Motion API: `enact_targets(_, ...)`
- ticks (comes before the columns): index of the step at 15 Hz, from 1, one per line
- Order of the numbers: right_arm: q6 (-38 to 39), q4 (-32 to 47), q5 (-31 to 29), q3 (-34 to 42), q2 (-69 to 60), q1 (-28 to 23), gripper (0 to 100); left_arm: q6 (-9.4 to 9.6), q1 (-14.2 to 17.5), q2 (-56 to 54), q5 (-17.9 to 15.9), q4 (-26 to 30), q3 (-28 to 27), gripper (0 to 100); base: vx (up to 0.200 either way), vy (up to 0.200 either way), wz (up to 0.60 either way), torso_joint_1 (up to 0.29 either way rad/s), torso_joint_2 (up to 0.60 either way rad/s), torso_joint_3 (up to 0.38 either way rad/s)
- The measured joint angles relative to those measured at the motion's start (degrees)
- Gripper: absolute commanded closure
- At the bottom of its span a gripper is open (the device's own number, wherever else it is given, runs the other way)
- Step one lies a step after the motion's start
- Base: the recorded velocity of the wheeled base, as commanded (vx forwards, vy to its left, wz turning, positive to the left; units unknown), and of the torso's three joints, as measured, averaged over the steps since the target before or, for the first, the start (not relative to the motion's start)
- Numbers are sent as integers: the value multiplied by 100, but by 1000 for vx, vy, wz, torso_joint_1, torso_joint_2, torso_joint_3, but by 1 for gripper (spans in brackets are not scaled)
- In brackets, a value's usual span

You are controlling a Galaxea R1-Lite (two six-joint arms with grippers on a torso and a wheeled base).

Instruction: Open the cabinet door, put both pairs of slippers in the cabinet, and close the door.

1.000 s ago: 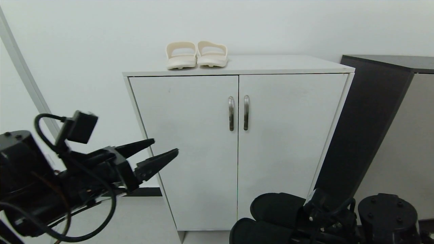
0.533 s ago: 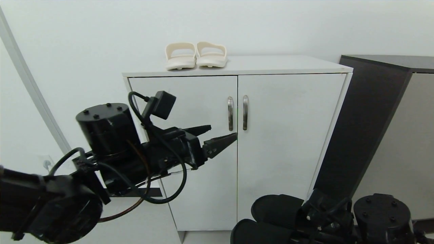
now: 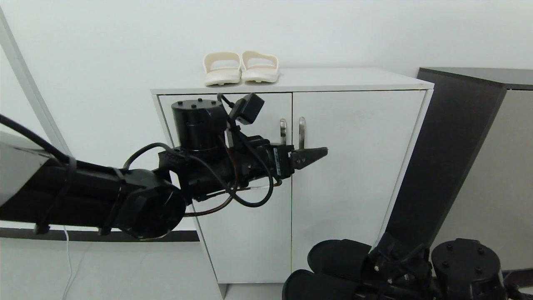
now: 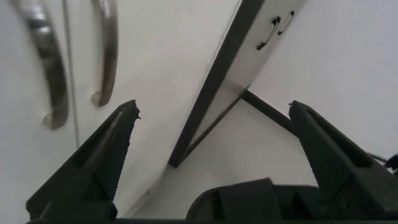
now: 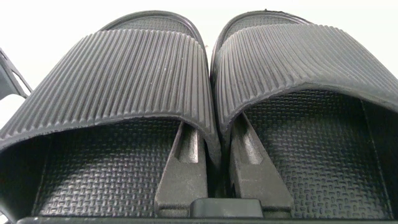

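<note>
The white cabinet (image 3: 349,175) has both doors shut, and its two metal handles (image 3: 302,132) meet at the middle. A cream pair of slippers (image 3: 240,67) lies on its top, toward the left. My left gripper (image 3: 309,152) reaches across the left door at handle height, one finger crossing in front of the lower ends of the handles (image 4: 106,53). The left gripper (image 4: 213,107) is open wide with nothing between its fingers. Low at the front right, my right gripper (image 3: 389,261) is shut on the black pair of slippers (image 3: 333,262). Its fingers (image 5: 186,168) pinch the inner sides of the two black slippers (image 5: 124,74) together.
A tall dark cabinet (image 3: 454,146) stands right beside the white one. A slanted pale frame (image 3: 25,79) runs along the wall at the left. A thin white cable (image 3: 68,266) hangs near the floor there.
My left arm has swung up and to the right, from low left of the cabinet to the door handles, staying open. The right arm keeps still with the black slippers.
</note>
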Motion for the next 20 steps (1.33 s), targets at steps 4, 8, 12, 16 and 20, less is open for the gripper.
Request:
enact_targets(4, 5, -4, 0, -4, 0, 0, 100, -388, -5, 308, -457, 706, -913, 0, 0, 0, 0, 0, 0, 0)
enact_targets(8, 11, -4, 0, -11, 0, 0, 100, -388, 111, 533, -407, 757, -1230, 0, 0, 0, 0, 0, 0, 0)
enact_targets(12, 27, -4, 2, -11, 44, 0, 100, -356, 265, 603, -194, 755, -1246, 0, 0, 0, 0, 0, 0, 0)
enact_targets(16, 27, -6, 2, -11, 80, 0, 100, -279, 276, 712, -38, 750, -1290, 0, 0, 0, 0, 0, 0, 0)
enact_targets(20, 29, -9, 10, -11, 89, 2, 100, -277, 254, 959, -40, 892, -1692, 0, 0, 0, 0, 0, 0, 0)
